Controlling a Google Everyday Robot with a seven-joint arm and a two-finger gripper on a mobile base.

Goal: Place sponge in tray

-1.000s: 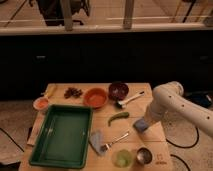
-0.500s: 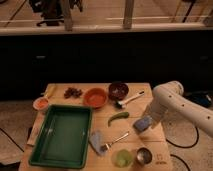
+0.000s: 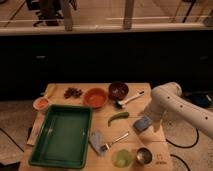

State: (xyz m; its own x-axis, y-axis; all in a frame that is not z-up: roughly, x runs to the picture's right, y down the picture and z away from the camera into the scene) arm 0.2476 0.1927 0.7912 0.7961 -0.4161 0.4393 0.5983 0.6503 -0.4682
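A light wooden table (image 3: 150,145) stands on a speckled floor, with a dark wall behind it and, higher up, glass panels with pale uprights. The white robot arm (image 3: 172,102) reaches in from the right and bends down over the table's right side. Its gripper (image 3: 147,125) is low at the arm's end, right at the sponge (image 3: 139,124). It has not closed on the sponge. The sponge, a small blue-grey block, sits tilted near the table's right edge, well apart from the tray (image 3: 60,137), which lies at the front left, dark green with a raised rim. Between the two lie a green pepper (image 3: 118,117), a fork (image 3: 117,139) and a flat grey-blue cloth (image 3: 96,141) just beside the tray's right rim. In front of the sponge stand a green cup (image 3: 122,158) and a metal cup (image 3: 144,155). Along the back are a small orange dish (image 3: 41,103), a dark cluster of small pieces (image 3: 73,92), a round orange bowl (image 3: 95,97), a dark bowl (image 3: 118,90) and a white-handled utensil (image 3: 131,99).
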